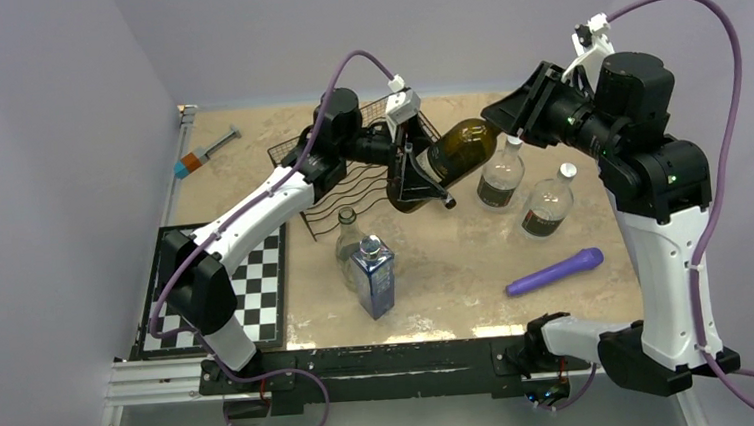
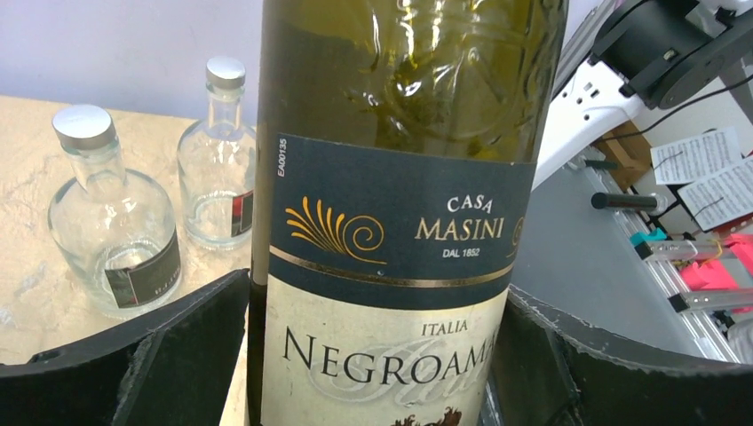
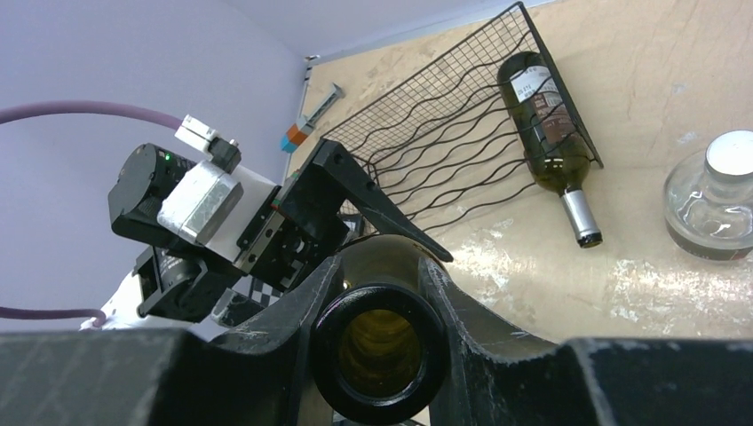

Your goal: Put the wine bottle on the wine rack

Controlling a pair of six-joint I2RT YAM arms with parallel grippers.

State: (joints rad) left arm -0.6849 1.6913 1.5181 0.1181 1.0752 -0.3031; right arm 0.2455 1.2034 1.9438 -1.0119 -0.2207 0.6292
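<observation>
Overhead, the wine bottle (image 1: pixel 459 152) hangs tilted in the air at the wine rack's (image 1: pixel 351 190) right end, its neck clamped in the right gripper (image 1: pixel 509 124). From the left wrist, my left gripper (image 2: pixel 377 373) stands wide, pads (image 2: pixel 178 355) flanking its body. Right wrist: fingers (image 3: pixel 284 311) pinch the neck. I judge the glass weighty, slick, breakable; the body gives the surer hold.

At wine rack (image 1: pixel 337 201) right end: wine bottle (image 1: pixel 464 147); second bottle (image 3: pixel 543 115) in rack.
</observation>
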